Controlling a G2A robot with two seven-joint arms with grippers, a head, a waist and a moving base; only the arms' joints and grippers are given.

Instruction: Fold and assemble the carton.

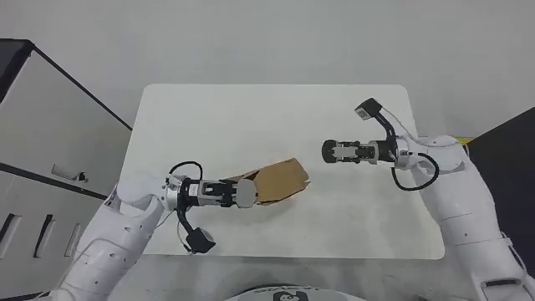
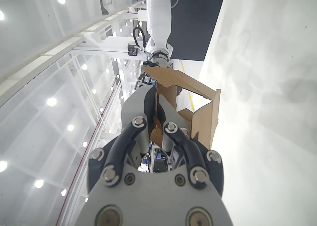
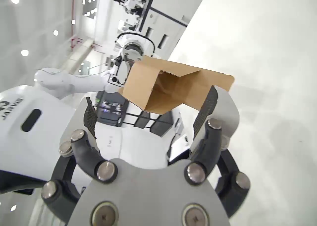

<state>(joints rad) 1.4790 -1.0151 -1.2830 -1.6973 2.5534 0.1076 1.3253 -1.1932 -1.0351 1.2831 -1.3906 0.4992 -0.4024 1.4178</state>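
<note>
Over the near side of the white table point(image 1: 351, 217), you have the brown, half-opened cardboard carton point(image 1: 280, 181) pinched by one flap in your left hand point(image 1: 245, 192), perhaps just clear of the surface, while your right hand point(image 1: 326, 150) hangs wide open, well apart.

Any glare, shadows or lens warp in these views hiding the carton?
Top view: even light, carton plain against the white table. Left wrist view: bright ceiling lamps, soft shadows on the table, edges bowed by the lens. Right wrist view: carton's inside shaded.
</note>
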